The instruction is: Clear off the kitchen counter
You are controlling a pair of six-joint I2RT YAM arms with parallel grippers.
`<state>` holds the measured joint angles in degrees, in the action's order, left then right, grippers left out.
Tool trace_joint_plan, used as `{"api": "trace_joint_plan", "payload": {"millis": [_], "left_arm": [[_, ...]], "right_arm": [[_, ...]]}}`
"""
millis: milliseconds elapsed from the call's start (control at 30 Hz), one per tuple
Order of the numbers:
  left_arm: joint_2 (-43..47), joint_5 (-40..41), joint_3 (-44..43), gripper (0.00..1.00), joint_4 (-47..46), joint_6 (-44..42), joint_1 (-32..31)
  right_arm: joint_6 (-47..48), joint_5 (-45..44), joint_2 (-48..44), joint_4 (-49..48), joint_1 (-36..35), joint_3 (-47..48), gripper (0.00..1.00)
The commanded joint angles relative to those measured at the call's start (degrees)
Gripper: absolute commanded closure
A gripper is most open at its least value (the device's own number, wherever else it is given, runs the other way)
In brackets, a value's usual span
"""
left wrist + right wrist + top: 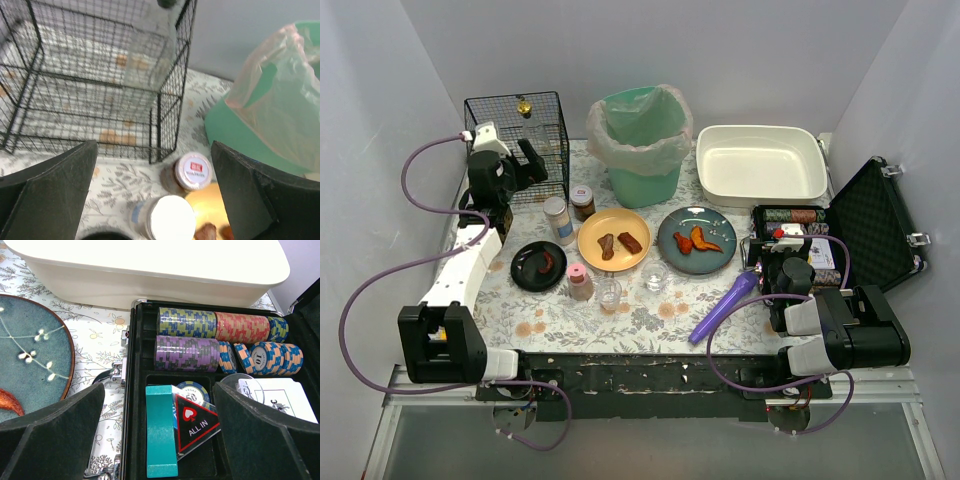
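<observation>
– Two pincers, both spread wide and carrying nothing! Up high, the left pincer (154,150) hovers with its fingers parted, pointing nearly level.
– What's under it?
– Framed between its fingers, a red-labelled jar (192,170) and a white-lidded jar (170,217) stand upright, side by side. Just ahead sits the wire basket (90,75) with a clear bottle standing inside, so that's likely where the jars belong. Off to the right is the green bin (260,125), lined with a bag, presumably for scraps.
– And the right pincer (159,390)?
– Jaws apart too, empty, low over an open poker case (131,405). Chips (210,335) are racked in rows ahead of it, with an "ALL IN" marker (195,422) right beneath. Beyond the case is the white basin (150,270). To the left, there's a blue plate (30,355) with food on it.
– So where's the surface (650,322)?
– Spread beneath and between both pincers, and it's crowded! Yellow plate (613,240), black dish (538,266), glasses (610,292), and a purple tool (725,305) lying near the right pincer. My read is that clearing has barely begun. Only the right arm is posed low over its nearest cluster; the left is still up high.
</observation>
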<state>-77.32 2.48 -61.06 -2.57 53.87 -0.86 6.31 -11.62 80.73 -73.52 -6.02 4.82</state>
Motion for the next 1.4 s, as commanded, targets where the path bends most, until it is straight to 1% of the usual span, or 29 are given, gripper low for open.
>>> {"api": "trace_joint_plan", "payload": {"millis": [0, 200, 400, 433, 533, 733, 833, 1133, 1233, 1367], "left_arm": [[2.7, -6.1, 1.3, 0.02, 6.4, 2.8, -0.2], [0.1, -8.0, 0.3, 0.02, 9.8, 4.5, -1.8], [-2.0, -3.3, 0.5, 0.02, 12.1, 3.6, -6.2], [-2.3, -0.5, 0.5, 0.02, 12.7, 3.4, -7.2], [-3.1, 3.7, 0.2, 0.02, 14.3, 1.9, -9.2], [-4.9, 11.0, -1.5, 0.02, 19.1, 0.5, -10.0], [-5.4, 13.0, -1.6, 0.02, 20.1, 0.2, -9.9], [-6.2, 10.8, -1.1, 0.02, 19.9, 1.2, -10.6], [-6.1, 10.1, -0.9, 0.07, 19.9, 1.0, -10.8], [-6.4, 9.3, -0.2, 0.1, 19.9, 1.0, -11.3]], "right_arm": [[0.8, -0.5, 0.2, -3.7, -0.2, -0.1, 0.02], [0.7, -0.5, 0.2, -3.7, -0.2, -0.1, 0.02], [0.8, -0.6, 0.2, -3.7, -0.2, -0.1, 0.02], [0.8, -0.5, 0.2, -3.7, -0.2, -0.1, 0.02], [0.8, -0.6, 0.2, -3.7, -0.2, -0.1, 0.02], [0.8, -0.6, 0.2, -3.7, -0.2, -0.1, 0.02], [0.8, -0.6, 0.2, -3.7, -0.2, -0.1, 0.02], [0.8, -0.5, 0.2, -3.7, -0.2, -0.1, 0.02], [0.7, -0.5, 0.2, -3.7, -0.2, -0.1, 0.02], [0.8, -0.6, 0.3, -3.7, -0.2, -0.1, 0.02]]}}
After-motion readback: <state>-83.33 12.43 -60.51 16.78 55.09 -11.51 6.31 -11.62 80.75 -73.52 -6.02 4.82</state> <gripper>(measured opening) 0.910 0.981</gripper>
